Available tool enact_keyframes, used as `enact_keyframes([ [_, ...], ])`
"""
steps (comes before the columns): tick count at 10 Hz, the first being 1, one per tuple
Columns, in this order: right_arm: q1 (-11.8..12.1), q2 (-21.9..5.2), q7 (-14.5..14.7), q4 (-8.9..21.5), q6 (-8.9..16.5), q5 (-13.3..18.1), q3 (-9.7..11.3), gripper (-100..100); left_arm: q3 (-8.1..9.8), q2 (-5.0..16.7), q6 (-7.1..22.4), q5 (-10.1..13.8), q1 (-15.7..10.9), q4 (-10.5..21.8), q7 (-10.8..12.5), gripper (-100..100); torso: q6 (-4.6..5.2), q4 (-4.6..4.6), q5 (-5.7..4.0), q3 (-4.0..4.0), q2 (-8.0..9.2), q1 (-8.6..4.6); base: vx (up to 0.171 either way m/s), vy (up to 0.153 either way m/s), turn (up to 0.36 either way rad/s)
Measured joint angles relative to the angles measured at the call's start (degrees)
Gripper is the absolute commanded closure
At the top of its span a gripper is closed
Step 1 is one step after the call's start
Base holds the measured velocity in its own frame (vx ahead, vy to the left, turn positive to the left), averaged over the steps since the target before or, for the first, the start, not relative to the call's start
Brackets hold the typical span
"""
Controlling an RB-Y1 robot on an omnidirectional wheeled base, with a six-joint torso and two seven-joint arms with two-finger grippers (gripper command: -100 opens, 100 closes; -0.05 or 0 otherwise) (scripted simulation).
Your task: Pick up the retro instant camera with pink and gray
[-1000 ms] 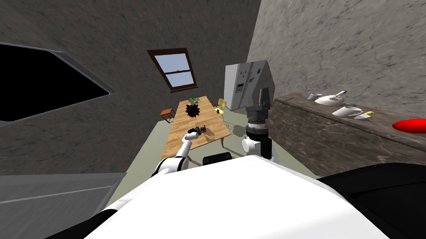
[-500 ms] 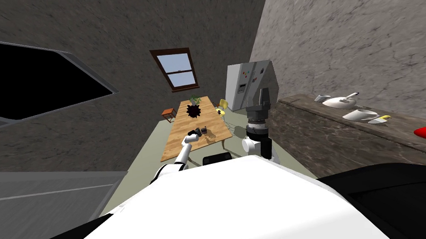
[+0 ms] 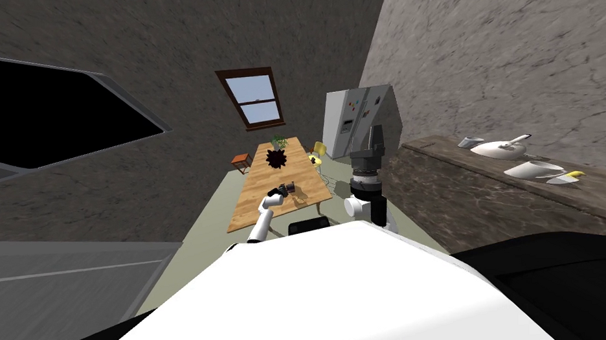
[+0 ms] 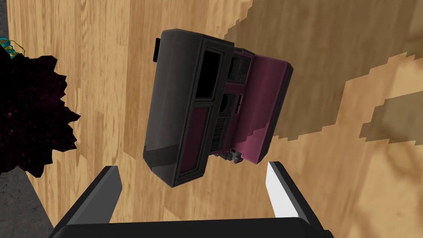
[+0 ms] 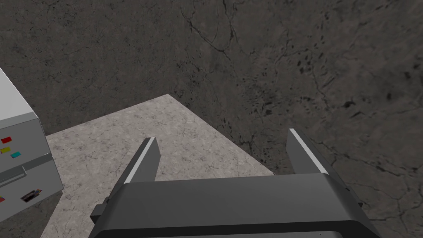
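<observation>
Wooden table point(image 4: 103, 82): beneath the left gripper point(image 4: 192, 167).
Dark spiky object point(image 4: 29, 120): on the table, out beyond one finger.
Instant camera point(image 4: 206, 111), grey and magenta-pink: on the table just ahead of the left gripper's spread fingers, centred between them, ungripped.
Right gripper point(image 5: 221, 134): raised, fingers apart, empty.

The camera point(image 4: 210, 107) lies on the table point(image 3: 298, 171), just ahead of the left pincer point(image 4: 192, 167), in line with the gap between its spread fingers and clear of both. Farther along the table sits a spiky ornament point(image 3: 275, 157), then a plant point(image 3: 277, 141) at the far end. A fridge point(image 3: 357, 120) stands beyond on the right, behind the raised right pincer point(image 3: 376, 135).
</observation>
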Motion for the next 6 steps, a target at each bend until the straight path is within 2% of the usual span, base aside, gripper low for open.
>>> enact_keyframes([
  [4, 0.0, 0.0, 0.0, 0.0, 0.0, 0.0, 0.0, 0, -2.16, 0.0, 2.1, -0.2, 5.5, -7.3, -0.1, -100, -0.02, -0.01, 0.01, -0.02, -0.04, 0.04, 0.067, -0.01, 0.037],
  [6, 0.0, 0.0, 0.0, 0.0, 0.0, 0.0, 0.0, 0, -2.68, -0.1, 2.3, -0.3, 7.0, -9.8, -0.2, -100, 0.01, 0.01, 0.01, 0.03, 0.07, 0.03, 0.04, -0.017, 0.039],
])
